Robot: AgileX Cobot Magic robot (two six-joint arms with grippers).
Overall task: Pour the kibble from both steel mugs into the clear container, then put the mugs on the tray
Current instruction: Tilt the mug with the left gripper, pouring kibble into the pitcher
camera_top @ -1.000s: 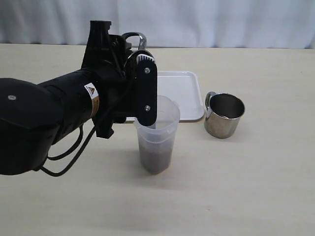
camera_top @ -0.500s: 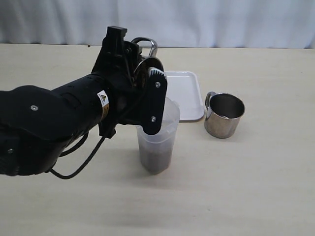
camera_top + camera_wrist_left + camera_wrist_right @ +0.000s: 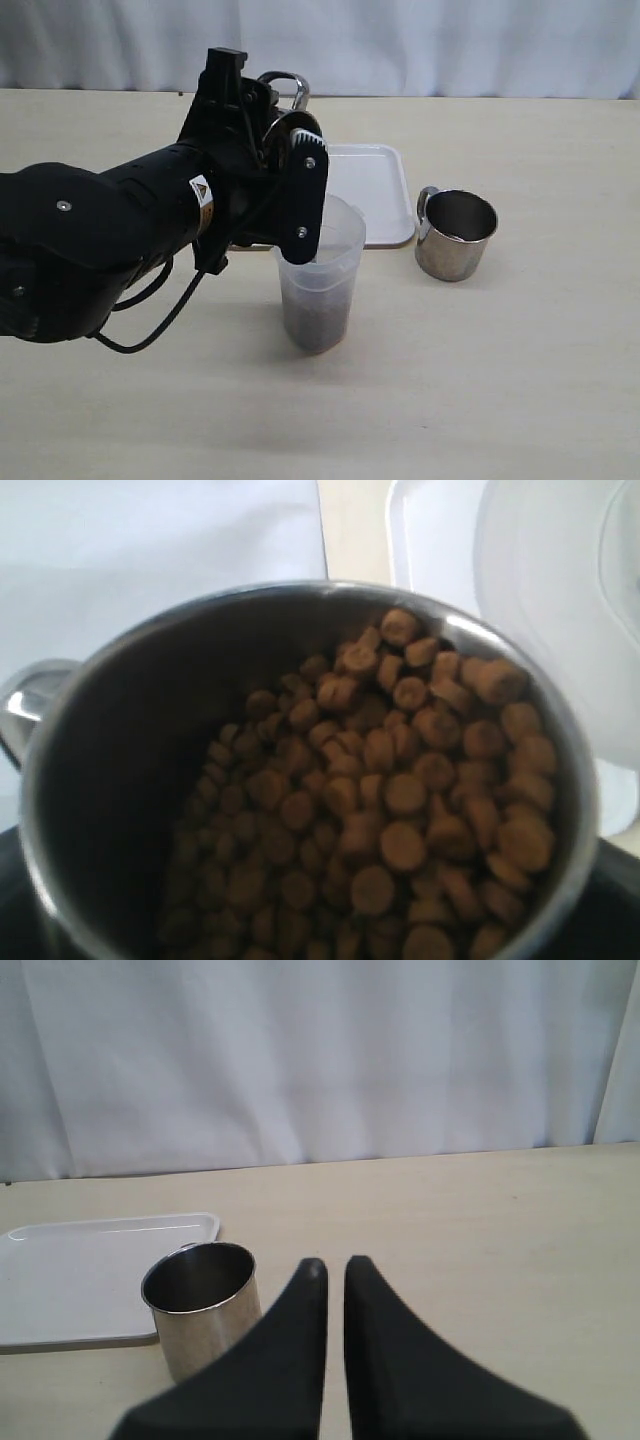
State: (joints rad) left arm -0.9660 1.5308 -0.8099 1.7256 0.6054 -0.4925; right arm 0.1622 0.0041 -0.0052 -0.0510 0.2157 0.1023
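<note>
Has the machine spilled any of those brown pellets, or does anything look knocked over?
Nothing stands out. No pellets show on the table; the kibble lies inside the held mug and at the bottom of the clear container. The other mug stands upright beside the tray.

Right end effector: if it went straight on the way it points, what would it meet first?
Probably nothing close: the shut right end effector points past the steel mug, off to one side, toward bare table. Depth is unclear.

Held steel mug (image 3: 284,75) mostly behind the left arm (image 3: 120,230), only its handle clear; tray's (image 3: 370,180) left end behind it too.
</note>
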